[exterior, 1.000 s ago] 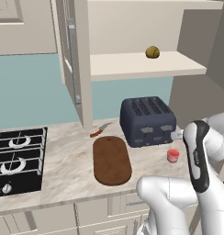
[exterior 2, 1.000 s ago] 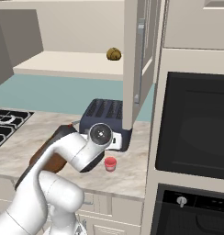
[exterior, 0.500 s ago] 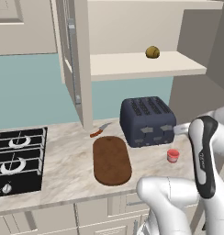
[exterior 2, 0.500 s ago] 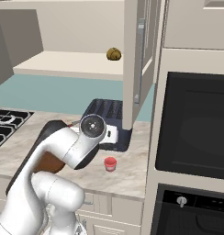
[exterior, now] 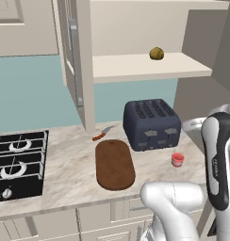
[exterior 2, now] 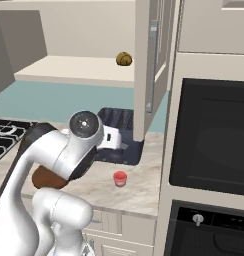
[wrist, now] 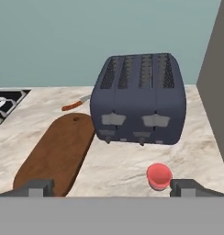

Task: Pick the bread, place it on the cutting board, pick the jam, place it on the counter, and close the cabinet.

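The bread (exterior: 156, 53) (exterior 2: 124, 58), a small golden-brown roll, sits on the pale shelf of the cabinet (exterior: 77, 61), whose doors stand open. The cutting board (exterior: 114, 164) (wrist: 58, 151) lies bare on the counter (exterior: 69, 174), left of a dark toaster. A small squat red jar, the jam (exterior: 177, 159) (exterior 2: 120, 178) (wrist: 159, 176) by its look, stands on the counter in front of the toaster. My gripper (wrist: 114, 189) hangs low over the counter's front, facing the toaster. It is open wide and holds nothing, with the jam just inside its right fingertip (wrist: 187, 188).
The dark toaster (exterior: 152, 123) (wrist: 139, 98) stands against the wall under the shelf. A red-handled knife (exterior: 102, 133) lies behind the board. A black gas stove (exterior: 18, 160) is at the left, and a built-in oven (exterior 2: 214, 140) at the right.
My arm has swung: its elbow shifted left in the right base view and its forearm rose in the left base view. Bread, jam and board stay put, and the gripper stays open.
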